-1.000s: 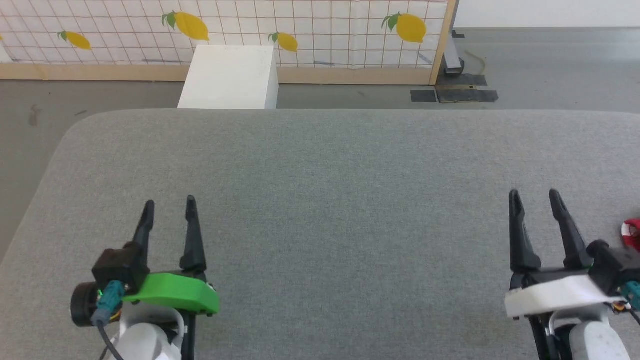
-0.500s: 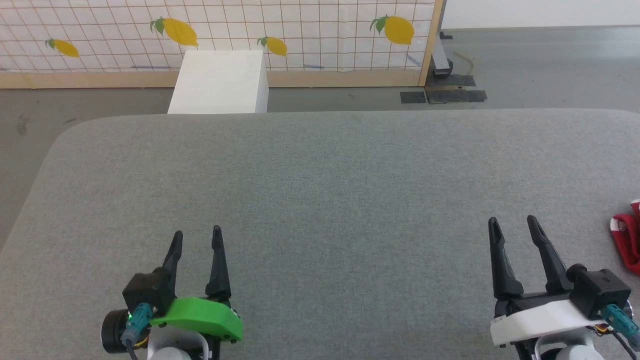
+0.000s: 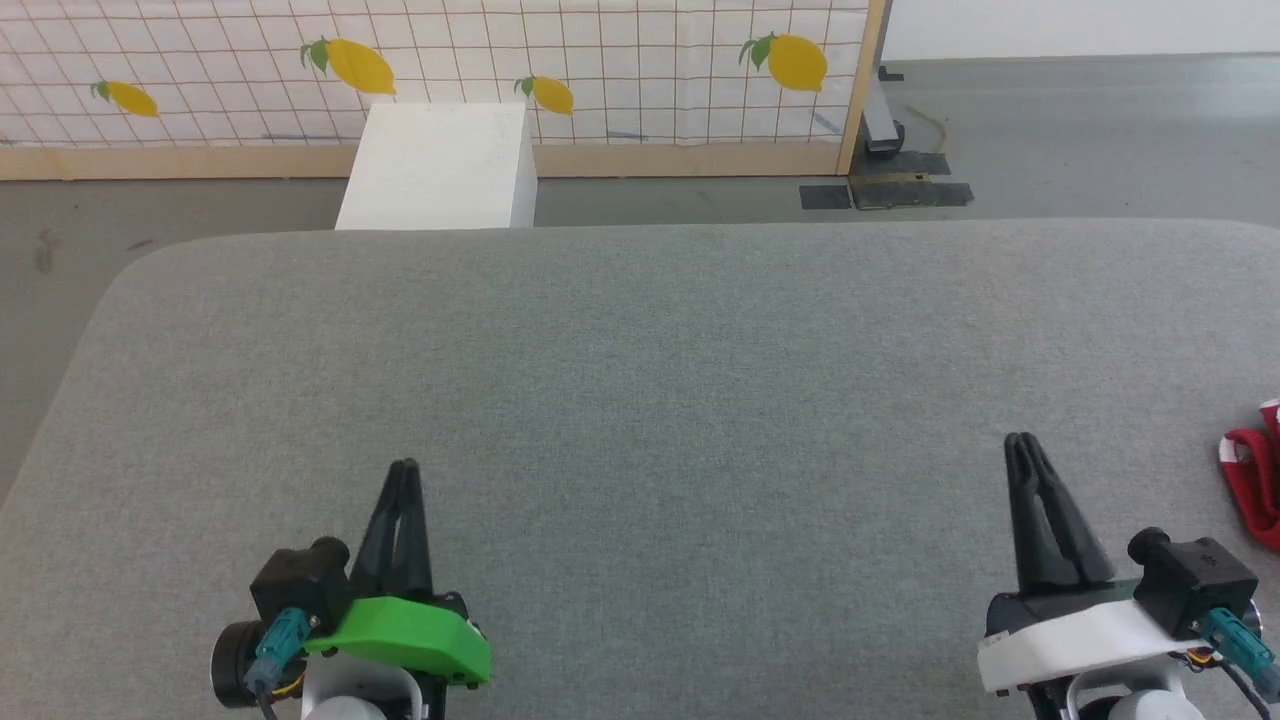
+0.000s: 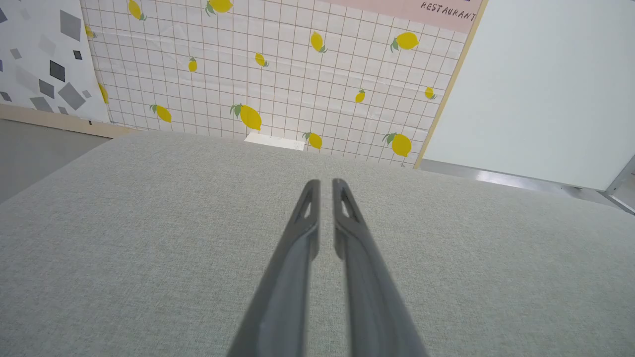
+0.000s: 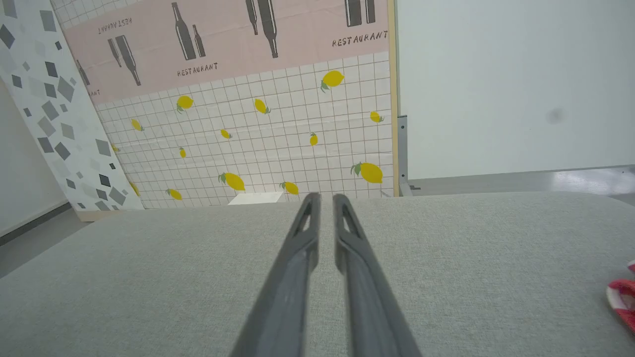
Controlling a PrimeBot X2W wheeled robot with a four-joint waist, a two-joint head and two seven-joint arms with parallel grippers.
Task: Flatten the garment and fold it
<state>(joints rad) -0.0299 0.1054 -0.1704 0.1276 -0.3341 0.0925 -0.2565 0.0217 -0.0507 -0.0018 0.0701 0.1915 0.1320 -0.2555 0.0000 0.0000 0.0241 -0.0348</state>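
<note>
The garment (image 3: 1253, 485), bright red with a white band, pokes in at the right edge of the grey table (image 3: 640, 380); most of it is out of view. It shows again at the right edge in the right wrist view, garment (image 5: 624, 301). My right gripper (image 3: 1021, 444) hovers to its left, apart from it, fingers pressed together and empty. My left gripper (image 3: 404, 468) is at the lower left, also shut and empty. In the wrist views the left gripper (image 4: 322, 184) and right gripper (image 5: 321, 198) each show two fingers nearly touching.
A white box (image 3: 440, 168) stands on the floor beyond the table's far edge. Behind it runs a tiled panel with lemon prints (image 3: 450, 70). Dark tape patches (image 3: 885, 192) lie on the grey floor at the back right.
Both grippers have closed from open to shut. The camera shifted early on, bringing more of the garment into view; the arms now sit where they were half a second ago.
</note>
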